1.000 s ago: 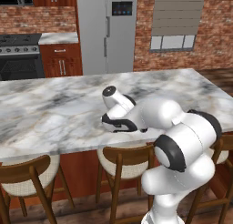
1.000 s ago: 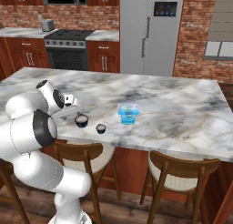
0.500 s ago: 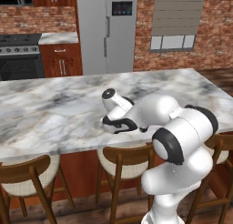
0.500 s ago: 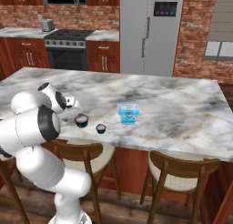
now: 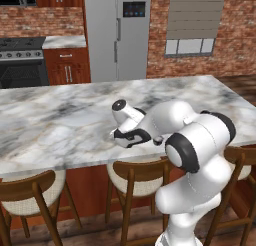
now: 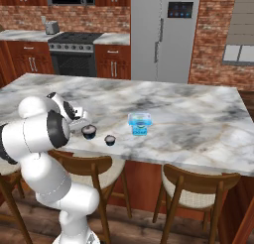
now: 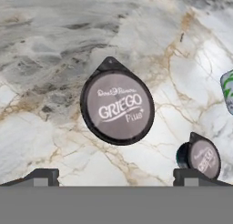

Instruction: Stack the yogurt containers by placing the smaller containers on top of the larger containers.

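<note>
Since the earlier frame our arm had barely shifted. We saw our gripper [image 7: 116, 176], fingers wide and holding nothing, over the wider cup [image 6: 89, 132] near the counter's [image 6: 198, 124] front edge, then the smaller cup [image 6: 110, 140], then the blue tub [image 6: 139, 124].

A: What sort of place is this?
B: A home kitchen, rendered; a marble island counter [image 6: 198, 124] runs across the middle, with wooden stools [image 6: 198, 188] tucked under its near edge.
A: What else shows it?
B: A steel fridge [image 6: 161, 34] stands against a brick wall [image 6: 213, 34]; a black stove [image 6: 74, 52] sits between reddish wood cabinets [image 6: 115, 62]; a toaster [image 6: 49, 26] rests on the back counter; a window with a blind [image 5: 194, 25] is beside the fridge.
</note>
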